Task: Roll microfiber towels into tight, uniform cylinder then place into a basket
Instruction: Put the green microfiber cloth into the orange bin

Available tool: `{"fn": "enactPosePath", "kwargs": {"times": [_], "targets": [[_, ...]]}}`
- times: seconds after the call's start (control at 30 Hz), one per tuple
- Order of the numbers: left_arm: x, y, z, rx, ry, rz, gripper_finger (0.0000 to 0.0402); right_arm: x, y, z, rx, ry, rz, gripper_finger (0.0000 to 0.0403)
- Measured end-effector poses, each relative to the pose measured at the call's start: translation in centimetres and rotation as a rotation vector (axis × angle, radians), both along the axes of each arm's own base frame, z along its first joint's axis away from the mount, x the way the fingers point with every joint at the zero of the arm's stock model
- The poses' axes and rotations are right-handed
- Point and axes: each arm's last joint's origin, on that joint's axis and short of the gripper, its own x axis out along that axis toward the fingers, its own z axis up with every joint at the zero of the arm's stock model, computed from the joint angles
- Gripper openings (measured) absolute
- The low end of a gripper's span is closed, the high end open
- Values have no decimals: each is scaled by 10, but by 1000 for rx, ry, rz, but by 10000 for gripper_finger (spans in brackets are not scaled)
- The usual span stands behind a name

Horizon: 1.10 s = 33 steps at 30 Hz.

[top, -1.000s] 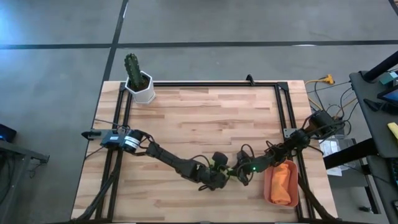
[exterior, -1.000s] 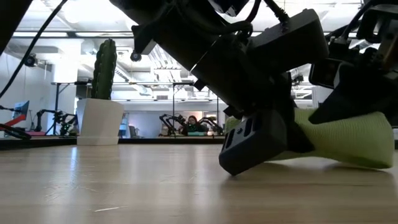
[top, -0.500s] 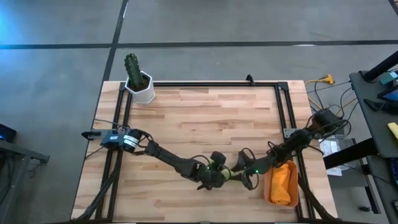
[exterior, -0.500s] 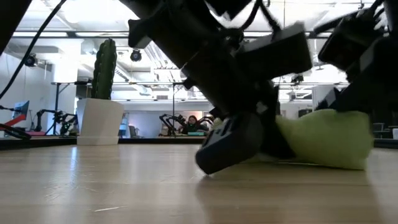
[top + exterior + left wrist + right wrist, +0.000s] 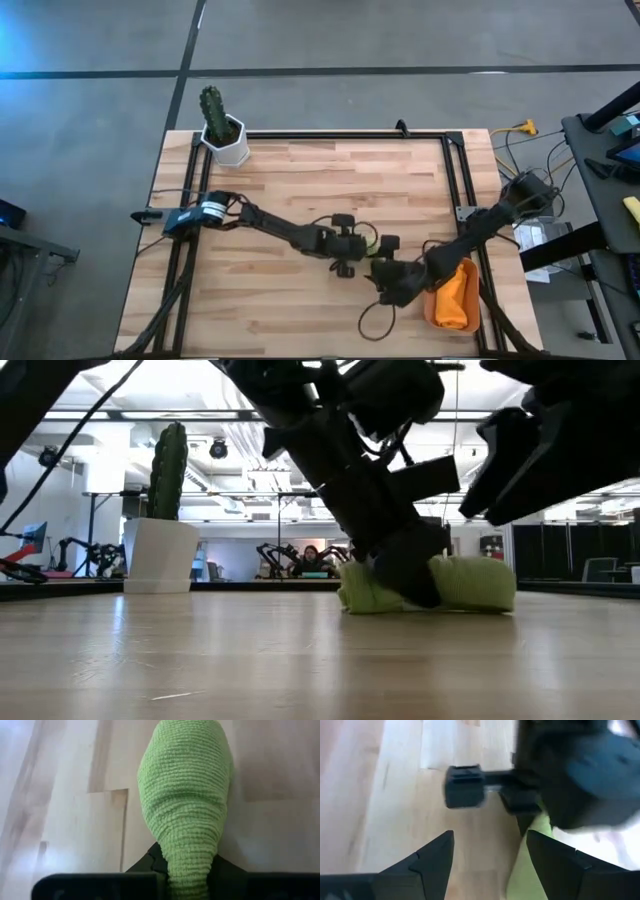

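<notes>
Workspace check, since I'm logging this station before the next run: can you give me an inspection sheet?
Surface: wooden table, black frame rails.
Job's things: green towel, rolled, on the table; orange towel in the basket.
Clutter: white pot with a cactus at a far corner.
Grippers: left pincer shut on the green towel; right pincer open beside it.
Cables: loop by the right arm.
Surroundings: a person seated far behind.

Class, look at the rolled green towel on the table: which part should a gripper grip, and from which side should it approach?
Probably across the middle of the green towel, coming down from above. It lies as a low, stubby roll flat on the wooden table, so fingers straddling its width would likely keep the layers wound. The left gripper already clamps the roll's middle; the right gripper is open beside it.
</notes>
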Motion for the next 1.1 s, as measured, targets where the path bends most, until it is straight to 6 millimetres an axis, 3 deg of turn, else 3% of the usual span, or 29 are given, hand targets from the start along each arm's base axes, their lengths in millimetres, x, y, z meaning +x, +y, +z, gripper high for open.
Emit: {"fn": "enactPosePath", "kwargs": {"times": [0.3,0.5,0.77,1.1], "targets": [[3,1,4,-129,-28,-27,12,24,16,-32,-362,158,-33,251],[2,-5,10,-185,-45,-82,12,33,23,-48,-448,223,-24,255],[-4,-27,27,-183,-108,-164,12,32,22,-45,-445,284,-111,228],[-9,-49,29,-150,-120,-207,12,33,25,-38,-401,290,-100,219]]}}
